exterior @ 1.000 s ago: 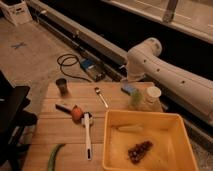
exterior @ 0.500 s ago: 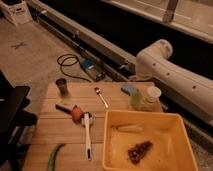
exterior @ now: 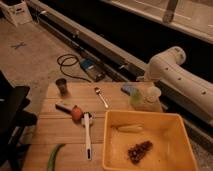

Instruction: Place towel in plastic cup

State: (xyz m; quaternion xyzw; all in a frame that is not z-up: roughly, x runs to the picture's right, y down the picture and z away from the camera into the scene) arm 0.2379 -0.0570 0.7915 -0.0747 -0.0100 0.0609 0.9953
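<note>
Jaws are taken as fully shut, but the gripper itself cannot be picked out; it seems to lie behind the bend of the white arm at the right of the frame, above the table's far right corner. Whether it has hold of anything cannot be told.

Towel: none can be made out at the mouth of the plastic cup, right of centre, at the table's far edge. The pale round shape there is part of the cup. The placing does not appear done yet.

Just left of the cup stand a slim green cup and a small blue block. Below them in the frame is a yellow bin holding a pale item and dark scraps. Further left on the wooden table: a spoon, a dark cup, a white utensil.

Markings: no brand, label or writing is legible anywhere.
</note>
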